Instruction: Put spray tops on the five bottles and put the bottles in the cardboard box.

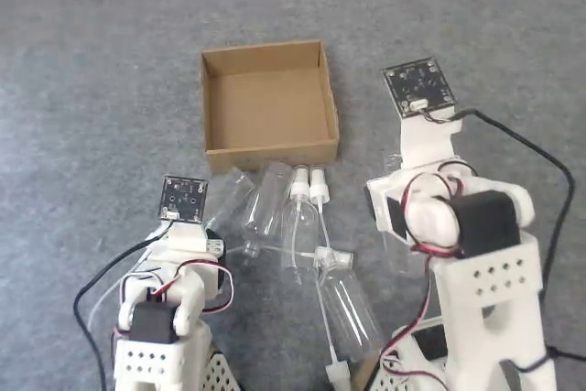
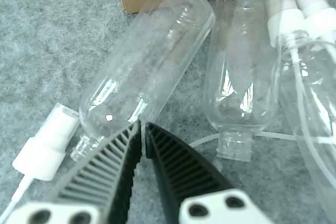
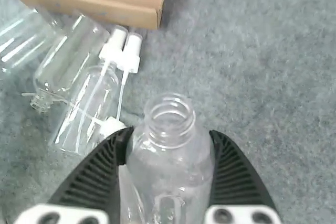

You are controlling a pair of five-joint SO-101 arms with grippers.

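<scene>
Bottle capping under way: 1 clear bottle (image 3: 168,174), its neck open and bare, is clamped at the shoulders by the right gripper (image 3: 169,136), off to one side of the cardboard box (image 1: 270,151). No bottle has yet been boxed. 4 other bottles (image 1: 265,199) are seen lying on the grey carpet (image 1: 92,89) just in front of the box. The left gripper (image 2: 143,128) is pictured with its jaws pressed almost together on nothing, just beside the neck of a lying bottle (image 2: 147,61), with a loose spray top (image 2: 44,148) close by.

For a clean fit, the held bottle is best kept steady with its neck unobstructed. The left jaws would need to be opened and closed on the top's white collar, not its thin tube. The tube should be fed into the neck first, before the collar is seated.
</scene>
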